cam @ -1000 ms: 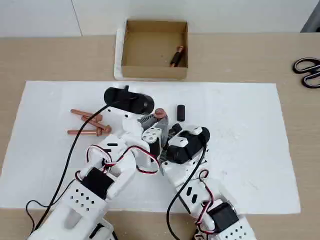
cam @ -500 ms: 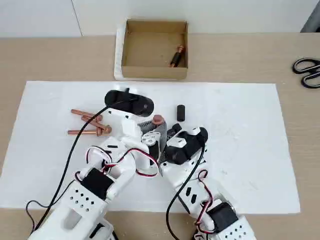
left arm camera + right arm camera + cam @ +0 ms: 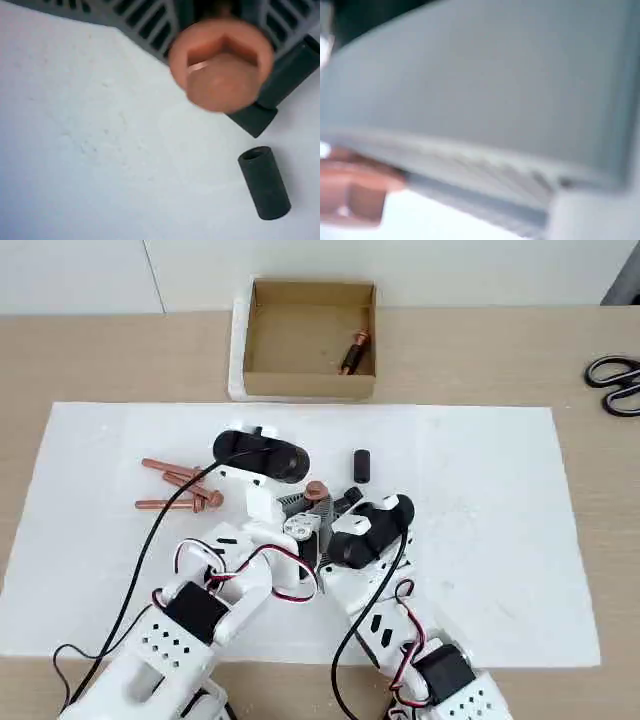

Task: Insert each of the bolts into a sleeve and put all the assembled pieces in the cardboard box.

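Note:
My left gripper (image 3: 308,502) is shut on a copper bolt (image 3: 317,489) at the middle of the white sheet; the left wrist view shows the bolt's hexagonal head (image 3: 222,70) between the dark jaws. Right beside it my right gripper (image 3: 347,504) holds a black sleeve (image 3: 351,497), which stands upright beneath the bolt head (image 3: 282,82). A loose sleeve (image 3: 361,465) (image 3: 264,182) lies on the sheet just beyond them. Three bolts (image 3: 178,486) lie in a heap at the left. The cardboard box (image 3: 262,338) at the back holds one assembled piece (image 3: 353,351).
The white sheet (image 3: 490,530) covers most of the wooden table. Black scissors (image 3: 615,383) lie at the far right edge. A white lid or tray (image 3: 236,350) juts out beside the box. Both arms crowd the near middle.
My left gripper has drawn the bolt back toward the near side, closer to the sleeve in the right gripper. The right arm has shifted slightly.

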`<state>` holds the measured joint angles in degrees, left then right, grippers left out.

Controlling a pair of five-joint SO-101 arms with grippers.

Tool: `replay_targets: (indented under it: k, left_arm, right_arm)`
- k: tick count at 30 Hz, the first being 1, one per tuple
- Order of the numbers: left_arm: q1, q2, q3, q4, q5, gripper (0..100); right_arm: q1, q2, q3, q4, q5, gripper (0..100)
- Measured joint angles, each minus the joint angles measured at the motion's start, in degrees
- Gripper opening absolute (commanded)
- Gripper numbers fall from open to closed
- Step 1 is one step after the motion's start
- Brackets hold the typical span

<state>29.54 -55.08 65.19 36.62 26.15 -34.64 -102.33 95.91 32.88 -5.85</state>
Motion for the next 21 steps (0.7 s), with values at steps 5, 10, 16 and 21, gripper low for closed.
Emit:
replay_targets:
  k: [5,10,16,21]
  left_arm:
    - [0.0,0.0,0.0,0.0,0.0,12]
    - [-0.79,-0.09,0.18,1.67,1.14,28]
    - [-0.88,0.53,-2.55,9.32,4.04,30]
    - [-2.55,0.53,-7.47,14.86,4.31,30]
  right_arm:
    - [0.0,0.0,0.0,0.0,0.0,0.4]
    - [0.18,0.09,0.0,0.09,0.09,0.4]
    - [0.44,0.0,0.0,0.0,0.09,0.4]
    - [0.26,-0.09,0.0,0.0,0.09,0.4]
